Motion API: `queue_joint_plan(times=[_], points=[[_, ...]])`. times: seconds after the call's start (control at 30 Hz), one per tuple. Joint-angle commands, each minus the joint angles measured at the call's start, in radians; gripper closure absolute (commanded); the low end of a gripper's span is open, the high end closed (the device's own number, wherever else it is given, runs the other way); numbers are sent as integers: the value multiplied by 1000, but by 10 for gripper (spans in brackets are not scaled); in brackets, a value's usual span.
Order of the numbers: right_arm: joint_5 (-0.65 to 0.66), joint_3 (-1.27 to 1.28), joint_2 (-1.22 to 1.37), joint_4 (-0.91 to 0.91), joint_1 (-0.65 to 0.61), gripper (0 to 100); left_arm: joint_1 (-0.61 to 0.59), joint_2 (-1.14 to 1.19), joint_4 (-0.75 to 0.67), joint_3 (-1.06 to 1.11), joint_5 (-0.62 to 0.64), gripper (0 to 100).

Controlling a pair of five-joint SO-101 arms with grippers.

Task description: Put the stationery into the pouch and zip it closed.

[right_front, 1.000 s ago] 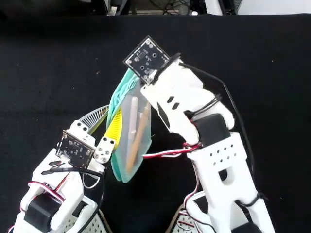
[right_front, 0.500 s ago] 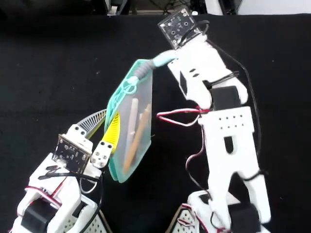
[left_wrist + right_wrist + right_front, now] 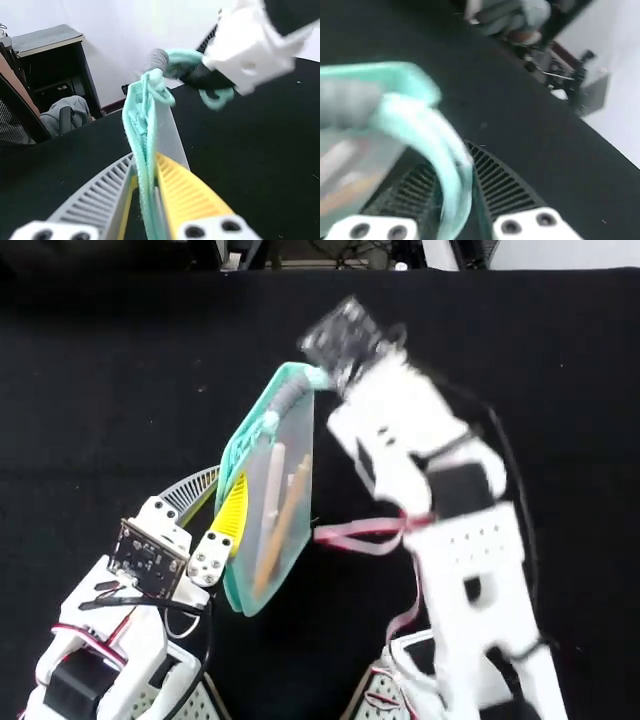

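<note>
**Pouch handling: soft, light, held at both ends**

Mint pouch (image 3: pixel 268 540) sits centre-left in the high view, over the black table (image 3: pixel 100 390), slanting up to the right between the arms. Left gripper (image 3: pixel 228 532) is clenched on the lower zip edge. Right gripper (image 3: pixel 322 378) is clamped on the teal loop (image 3: pixel 300 385) at the upper end. A pencil (image 3: pixel 288 515) and a white pen (image 3: pixel 272 485) show through the wall.

Judgement: thin flexible film, light, sags unless kept taut. The smooth wall is likely slippery — grip the stitched zip tape and the loop, never the wall. Zip open or closed — cannot tell
</note>
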Motion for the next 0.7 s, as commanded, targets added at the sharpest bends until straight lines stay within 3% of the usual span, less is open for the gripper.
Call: queue_joint_plan(times=[0.0, 0.1, 0.2, 0.3, 0.47, 0.67], points=[[-5, 96, -166, 48, -84, 982, 2, 3, 2, -24, -9, 970], [-8, 214, -280, 58, -123, 951, 4, 8, 3, -24, -9, 970], [-78, 323, -384, 52, -127, 830, 4, 11, 8, -15, -9, 968], [-146, 403, -498, 58, -129, 732, -5, 11, 8, 7, -103, 970], [-215, 493, -693, 51, -130, 727, -81, 11, 114, -90, -261, 970], [-264, 504, -785, 58, -239, 726, 42, 11, 181, -70, -331, 970]])
